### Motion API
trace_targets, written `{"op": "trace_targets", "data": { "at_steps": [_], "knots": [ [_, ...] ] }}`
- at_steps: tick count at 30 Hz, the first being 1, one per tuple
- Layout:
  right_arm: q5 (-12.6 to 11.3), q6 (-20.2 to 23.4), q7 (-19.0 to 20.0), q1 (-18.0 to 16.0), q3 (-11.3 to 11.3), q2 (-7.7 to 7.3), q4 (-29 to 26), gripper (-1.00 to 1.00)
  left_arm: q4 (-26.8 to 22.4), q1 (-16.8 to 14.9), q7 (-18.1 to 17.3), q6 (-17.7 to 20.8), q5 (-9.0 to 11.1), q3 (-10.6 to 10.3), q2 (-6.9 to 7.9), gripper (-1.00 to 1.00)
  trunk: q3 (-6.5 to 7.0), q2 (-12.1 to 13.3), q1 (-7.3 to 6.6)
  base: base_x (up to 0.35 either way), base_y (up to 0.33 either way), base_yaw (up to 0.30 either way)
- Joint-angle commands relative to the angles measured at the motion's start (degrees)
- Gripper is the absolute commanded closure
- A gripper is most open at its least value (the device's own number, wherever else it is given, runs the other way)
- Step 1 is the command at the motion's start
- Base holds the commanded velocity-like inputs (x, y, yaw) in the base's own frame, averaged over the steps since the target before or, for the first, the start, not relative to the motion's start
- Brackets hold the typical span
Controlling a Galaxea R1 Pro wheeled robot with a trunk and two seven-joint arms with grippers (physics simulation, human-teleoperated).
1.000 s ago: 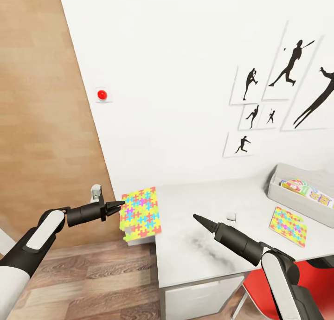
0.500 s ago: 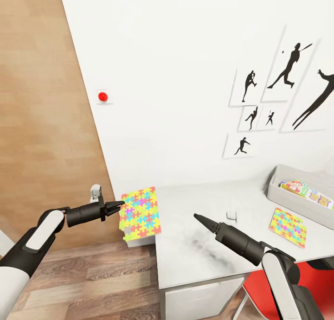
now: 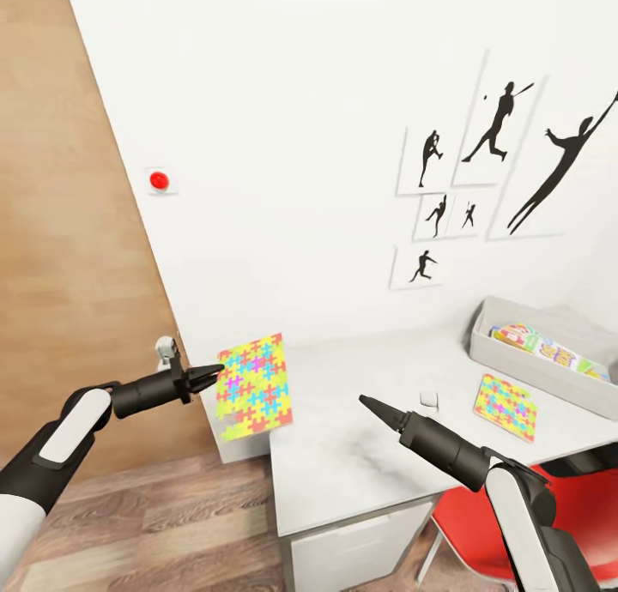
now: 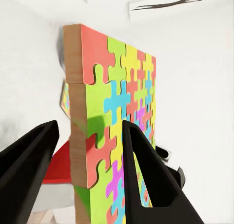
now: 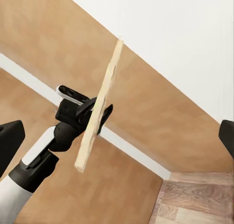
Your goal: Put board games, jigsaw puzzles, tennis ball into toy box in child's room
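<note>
My left gripper [image 3: 213, 372] is shut on the edge of a jigsaw puzzle [image 3: 253, 386], holding it upright in the air just off the table's left end. In the left wrist view the puzzle stands between both fingers [image 4: 146, 170]. The right wrist view shows the same puzzle edge-on [image 5: 100, 112]. A second jigsaw puzzle [image 3: 505, 407] lies flat on the table [image 3: 360, 463] in front of the toy box [image 3: 524, 372], which holds a colourful printed board game [image 3: 541, 345]. My right gripper [image 3: 367, 401] hovers over the table, open and empty.
A small white object [image 3: 427, 399] lies mid-table. A red chair [image 3: 524, 515] is tucked under the table's near right side, behind my right arm. A red button [image 3: 159, 180] is on the white wall, with baseball-player pictures [image 3: 498, 129] further right. A wood-panelled wall [image 3: 60, 232] stands at the left.
The whole picture has shifted left, so the camera has moved. My left gripper still holds the puzzle in the same pose, and the right arm looks unchanged.
</note>
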Motion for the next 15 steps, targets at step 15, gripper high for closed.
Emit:
{"op": "trace_targets", "data": {
  "at_steps": [15],
  "knots": [
    [-0.2,0.3,0.2,-0.1,-1.4,0.00,0.0,-1.00,0.1,0.0,-1.9,0.1,-0.3,-0.2,0.12,1.00,-0.12,-0.1,0.03,0.000,0.000,-0.278]
  ]
}}
